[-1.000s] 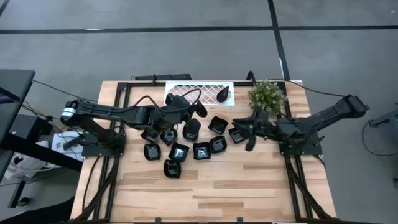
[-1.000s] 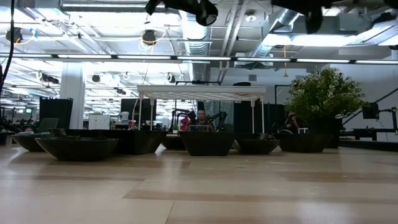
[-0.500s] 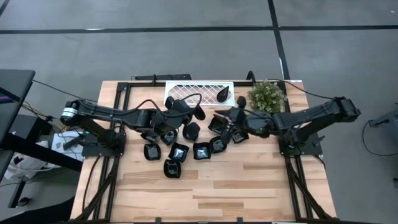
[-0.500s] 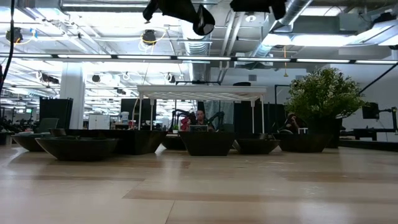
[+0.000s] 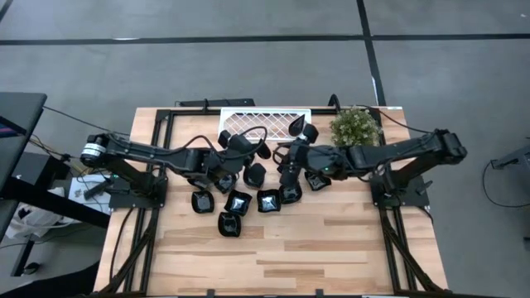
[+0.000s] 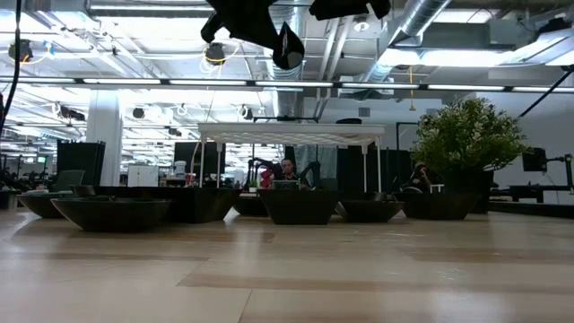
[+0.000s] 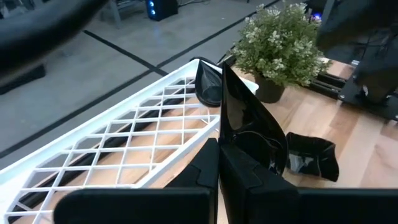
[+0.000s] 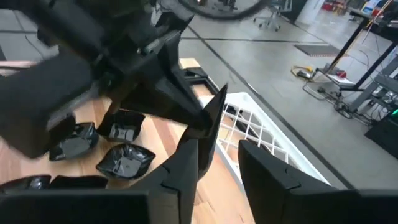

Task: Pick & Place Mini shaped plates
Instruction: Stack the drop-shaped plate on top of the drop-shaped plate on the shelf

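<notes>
My left gripper [image 5: 258, 151] is shut on a glossy black mini shaped plate [image 7: 249, 124], held in the air beside the white lattice tray [image 5: 265, 124]. In the low view this plate [image 6: 287, 45] hangs high over the table. One teardrop plate [image 5: 296, 126] lies on the tray. Several more plates [image 5: 267, 201] rest on the wood in a cluster. My right gripper [image 5: 286, 161] stands open close to the right of the held plate. In its own wrist view, the right gripper [image 8: 227, 155] has the tray's edge and some wood showing between its fingers. My left gripper pinches the plate's lower rim [image 7: 230, 149] between its two fingers. The fingers come from the table's left, slanting a little downward. The plate stands on edge above the fingers, lifted clear of table and tray.
A potted green plant [image 5: 356, 128] stands at the far right of the table, beside the tray. Black rails [image 5: 157, 132] run along both sides of the table. The near half of the wooden top [image 5: 273, 257] holds nothing.
My right gripper has swung up from the right side of the plate cluster toward the table's left and far edge, ending beside the left gripper. My left gripper has sunk a little with its plate, which stays on edge.
</notes>
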Robot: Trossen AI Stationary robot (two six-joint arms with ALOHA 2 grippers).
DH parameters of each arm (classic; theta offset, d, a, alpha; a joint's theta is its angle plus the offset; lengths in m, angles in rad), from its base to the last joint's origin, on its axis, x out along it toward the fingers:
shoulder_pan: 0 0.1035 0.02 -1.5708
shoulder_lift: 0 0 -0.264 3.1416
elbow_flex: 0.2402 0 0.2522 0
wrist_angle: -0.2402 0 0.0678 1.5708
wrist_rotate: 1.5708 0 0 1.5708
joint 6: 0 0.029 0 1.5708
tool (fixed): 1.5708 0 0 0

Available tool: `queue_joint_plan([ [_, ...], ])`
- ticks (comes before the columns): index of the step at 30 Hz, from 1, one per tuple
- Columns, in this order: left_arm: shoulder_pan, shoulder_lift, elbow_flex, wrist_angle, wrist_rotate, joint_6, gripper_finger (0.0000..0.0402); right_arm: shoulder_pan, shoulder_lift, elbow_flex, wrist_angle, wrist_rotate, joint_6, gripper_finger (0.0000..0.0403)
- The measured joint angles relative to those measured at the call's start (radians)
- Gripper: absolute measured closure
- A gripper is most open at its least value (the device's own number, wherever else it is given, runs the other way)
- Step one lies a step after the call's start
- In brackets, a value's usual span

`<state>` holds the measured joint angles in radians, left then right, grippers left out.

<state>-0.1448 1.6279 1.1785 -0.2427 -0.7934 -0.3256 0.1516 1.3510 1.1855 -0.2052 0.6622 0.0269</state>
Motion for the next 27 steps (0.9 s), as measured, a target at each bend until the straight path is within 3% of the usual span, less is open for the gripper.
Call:
queue_joint_plan([
  [15,0.001,0.0,-0.032,0.06,-0.03,0.012,0.0398,-0.038,0.071,0.015,-0.004,-0.105,0.121,0.0263],
  [27,0.001,0.0,-0.032,0.066,-0.03,0.033,0.0398,-0.044,0.095,0.016,0.006,-0.086,0.124,0.0276],
])
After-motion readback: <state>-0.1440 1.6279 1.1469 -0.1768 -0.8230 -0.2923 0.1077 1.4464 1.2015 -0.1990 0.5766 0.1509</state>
